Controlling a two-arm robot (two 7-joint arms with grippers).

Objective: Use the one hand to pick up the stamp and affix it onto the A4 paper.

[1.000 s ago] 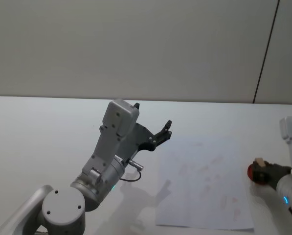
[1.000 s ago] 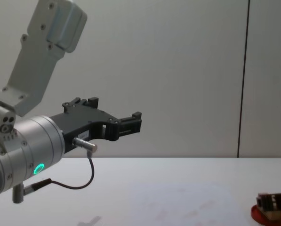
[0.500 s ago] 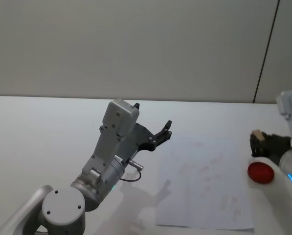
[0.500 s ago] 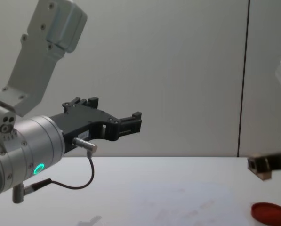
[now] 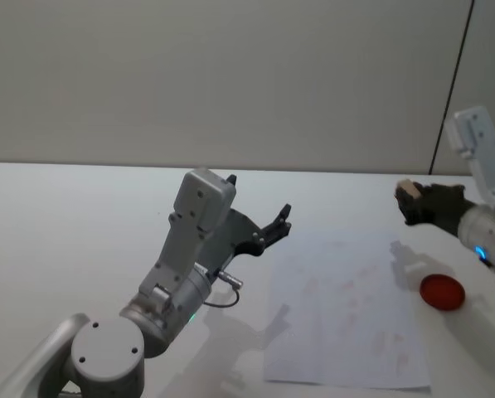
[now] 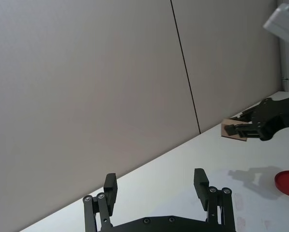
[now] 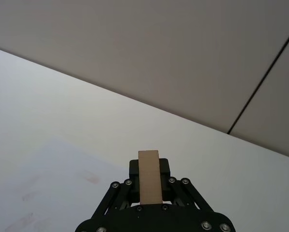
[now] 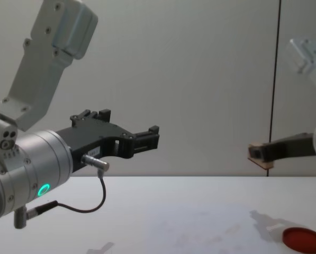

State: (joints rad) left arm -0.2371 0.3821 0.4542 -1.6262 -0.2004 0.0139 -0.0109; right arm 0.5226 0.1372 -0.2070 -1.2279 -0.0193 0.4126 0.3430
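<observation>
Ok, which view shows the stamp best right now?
The right wrist view: the stamp sits close and centred, clamped in the right end effector. Head, chest and left wrist views show it small and distant.

Nothing legible is picked up anywhere at this moment: no text, label, brand, number or sign can be read. Faint reddish marks are seen scattered across the thin white rectangular sheet of paper (image 5: 346, 307) lying flat on the white worktop (image 5: 65, 215), but they are too pale and smudged for any letter or figure to be made out in them.
</observation>
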